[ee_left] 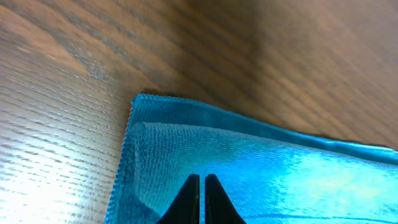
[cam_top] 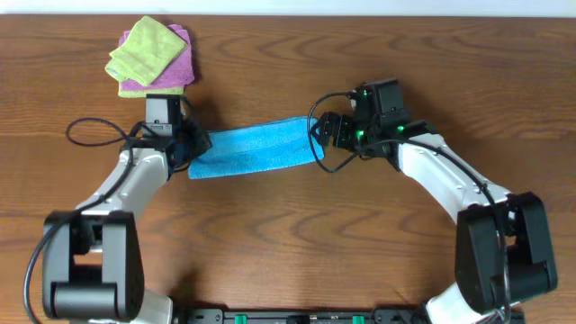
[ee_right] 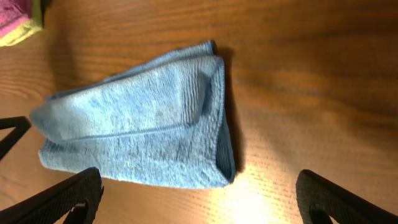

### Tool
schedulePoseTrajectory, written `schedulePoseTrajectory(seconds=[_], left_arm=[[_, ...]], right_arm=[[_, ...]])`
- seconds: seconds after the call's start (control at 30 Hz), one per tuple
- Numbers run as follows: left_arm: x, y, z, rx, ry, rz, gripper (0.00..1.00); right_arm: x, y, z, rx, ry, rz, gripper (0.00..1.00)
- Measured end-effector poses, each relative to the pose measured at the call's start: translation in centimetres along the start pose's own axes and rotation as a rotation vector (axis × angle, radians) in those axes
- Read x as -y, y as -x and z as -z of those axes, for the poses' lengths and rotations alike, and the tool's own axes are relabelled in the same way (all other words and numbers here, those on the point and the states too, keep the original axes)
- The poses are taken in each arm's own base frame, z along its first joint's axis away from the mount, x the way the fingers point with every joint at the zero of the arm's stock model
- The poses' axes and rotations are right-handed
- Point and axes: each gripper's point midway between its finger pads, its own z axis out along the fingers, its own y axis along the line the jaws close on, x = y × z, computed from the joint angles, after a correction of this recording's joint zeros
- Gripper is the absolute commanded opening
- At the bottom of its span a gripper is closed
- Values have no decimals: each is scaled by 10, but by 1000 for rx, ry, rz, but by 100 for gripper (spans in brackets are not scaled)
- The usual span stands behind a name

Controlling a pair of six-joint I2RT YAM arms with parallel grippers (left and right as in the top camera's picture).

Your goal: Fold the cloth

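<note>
Cloth (cam_top: 255, 148) beneath left gripper (ee_left: 202, 182), jaws seemingly closed

We read the cloth (cam_top: 256, 148) as plain sky-blue, fine ribbed weave. Far-left corner: lime-green cloth (cam_top: 142, 49) over pink-purple cloth (cam_top: 175, 72). Table (cam_top: 288, 261) brown, wood grain. Left arm (cam_top: 135, 180) and right arm (cam_top: 441, 171) white, black joints; green lights (cam_top: 363, 92) on the right.

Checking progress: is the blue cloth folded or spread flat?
Folded. The cloth is a narrow strip; the right wrist view shows stacked layers and a rounded fold.
</note>
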Motion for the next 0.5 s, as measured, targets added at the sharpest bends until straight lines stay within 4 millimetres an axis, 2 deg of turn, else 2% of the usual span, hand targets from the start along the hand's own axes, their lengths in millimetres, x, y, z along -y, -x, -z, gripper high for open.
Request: schedulePoseTrajectory(seconds=[0.27,0.4,0.5], left_arm=[[-1,-11,-19,-39,8,-12,6],[-8,-20,-31,-73,31,-5,6],[-8,-20,-33,-73,30,-5,6]], right_arm=[[0,-6,-2,-29,3,-42,99],[6,-12,-11,-56,-6,-70,99],[9,-18,-20,-79,-10,-81,99]])
